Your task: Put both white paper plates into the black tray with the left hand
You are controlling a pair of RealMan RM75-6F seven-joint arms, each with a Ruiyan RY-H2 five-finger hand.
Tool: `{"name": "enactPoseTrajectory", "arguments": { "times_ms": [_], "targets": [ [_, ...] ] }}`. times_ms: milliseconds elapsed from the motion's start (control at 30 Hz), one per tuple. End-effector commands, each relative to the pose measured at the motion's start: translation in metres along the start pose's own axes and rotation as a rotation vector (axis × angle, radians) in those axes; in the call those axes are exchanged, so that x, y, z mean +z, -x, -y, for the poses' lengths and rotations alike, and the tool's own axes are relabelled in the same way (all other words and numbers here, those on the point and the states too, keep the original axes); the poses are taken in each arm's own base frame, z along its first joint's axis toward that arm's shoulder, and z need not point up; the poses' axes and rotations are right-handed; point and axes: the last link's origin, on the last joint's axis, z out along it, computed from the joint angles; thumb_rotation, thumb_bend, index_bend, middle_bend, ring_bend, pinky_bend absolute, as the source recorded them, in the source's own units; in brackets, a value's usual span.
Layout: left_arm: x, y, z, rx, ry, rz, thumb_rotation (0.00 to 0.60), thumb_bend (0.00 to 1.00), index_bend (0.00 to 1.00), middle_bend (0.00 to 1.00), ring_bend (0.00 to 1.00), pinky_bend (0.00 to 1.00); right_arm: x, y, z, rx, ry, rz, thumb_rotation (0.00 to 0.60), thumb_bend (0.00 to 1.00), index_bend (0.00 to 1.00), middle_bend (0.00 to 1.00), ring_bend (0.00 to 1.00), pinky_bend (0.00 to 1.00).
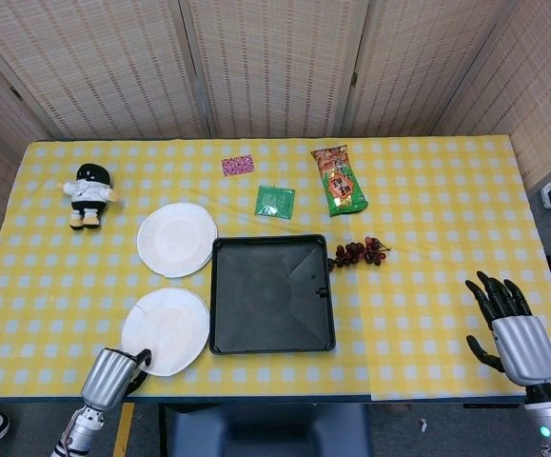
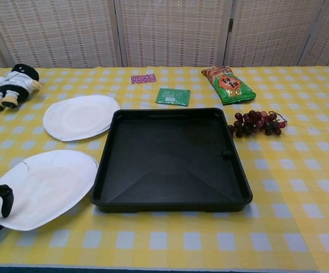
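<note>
Two white paper plates lie left of the black tray (image 1: 271, 295): the far plate (image 1: 177, 239) flat at centre left, the near plate (image 1: 166, 330) at lower left, apparently pinched at its near rim by the left hand (image 1: 110, 377), though the grip is partly hidden. The right hand (image 1: 515, 332) hovers at lower right, fingers spread and holding nothing. Along the top sit one doll (image 1: 88, 193), one pink packet (image 1: 238, 165), one green packet (image 1: 275, 202) and one snack bag (image 1: 339, 179); one grape bunch (image 1: 359, 252) touches the tray's upper right corner.

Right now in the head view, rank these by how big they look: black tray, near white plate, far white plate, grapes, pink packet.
1. black tray
2. near plate and far plate: alike, unranked
3. grapes
4. pink packet
</note>
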Motion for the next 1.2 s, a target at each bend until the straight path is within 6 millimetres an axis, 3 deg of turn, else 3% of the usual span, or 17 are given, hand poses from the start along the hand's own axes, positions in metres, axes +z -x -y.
{"name": "enactPoseTrajectory", "arguments": {
  "times_ms": [33,533,667,833,1200],
  "targets": [
    [0.000,-0.005,0.001,-0.005,0.000,-0.024,0.600,0.48,0.62,1.00,1.00,1.00,0.000,0.001,0.000,0.000,-0.002,0.003,0.600,0.37,0.00,0.00,0.00,0.00],
    [0.004,-0.072,0.037,0.132,-0.101,-0.291,0.600,0.50,0.63,1.00,1.00,1.00,0.000,0.004,0.003,-0.001,-0.010,0.019,0.600,0.37,0.00,0.00,0.00,0.00],
    [0.010,-0.089,0.038,0.132,-0.103,-0.344,0.600,0.50,0.63,1.00,1.00,1.00,0.000,0.005,0.005,-0.004,-0.013,0.022,0.600,0.37,0.00,0.00,0.00,0.00],
    [0.020,-0.095,0.023,0.110,-0.062,-0.347,0.600,0.50,0.63,1.00,1.00,1.00,0.001,0.006,0.006,-0.003,-0.016,0.023,0.600,0.37,0.00,0.00,0.00,0.00],
    [0.064,-0.084,-0.025,0.062,0.069,-0.305,0.600,0.50,0.63,1.00,1.00,1.00,-0.001,0.001,0.002,0.012,-0.014,0.009,0.600,0.37,0.00,0.00,0.00,0.00]
  ]
}}
